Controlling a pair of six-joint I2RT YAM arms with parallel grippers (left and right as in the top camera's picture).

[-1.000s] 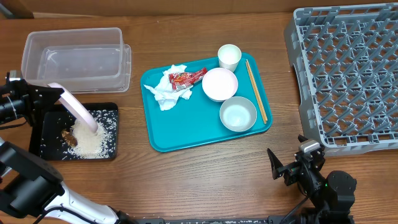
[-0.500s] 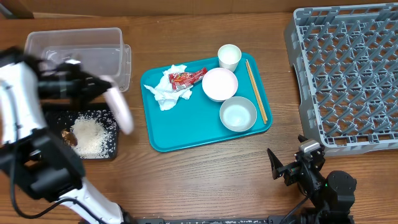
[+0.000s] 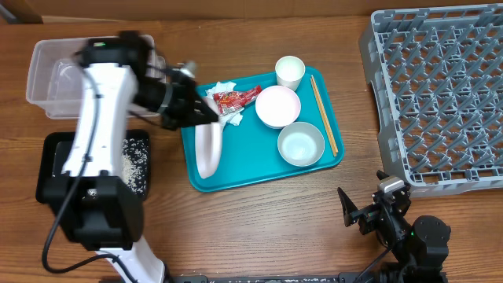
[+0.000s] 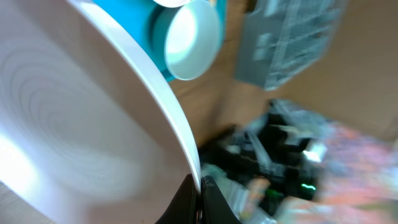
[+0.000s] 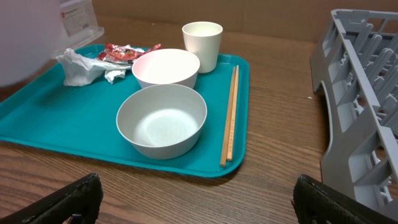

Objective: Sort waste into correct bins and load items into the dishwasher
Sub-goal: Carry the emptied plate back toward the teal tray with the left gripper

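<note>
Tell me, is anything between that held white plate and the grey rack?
The plate, clamped in the left gripper over the teal tray, has two bowls, a cup and chopsticks between it and the rack. They sit low on the tray, so a raised plate probably clears them.

Brown wood-grain table (image 3: pixel 259 220); plain tan board (image 3: pixel 236 6) along far edge.

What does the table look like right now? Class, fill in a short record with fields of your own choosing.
left gripper: shut on the plate, held on edge over the teal tray
right gripper: open, empty
on teal tray: two bowls, cup, chopsticks, tissues, red wrapper
black tray: rice grains
dish rack: no dishes
</note>
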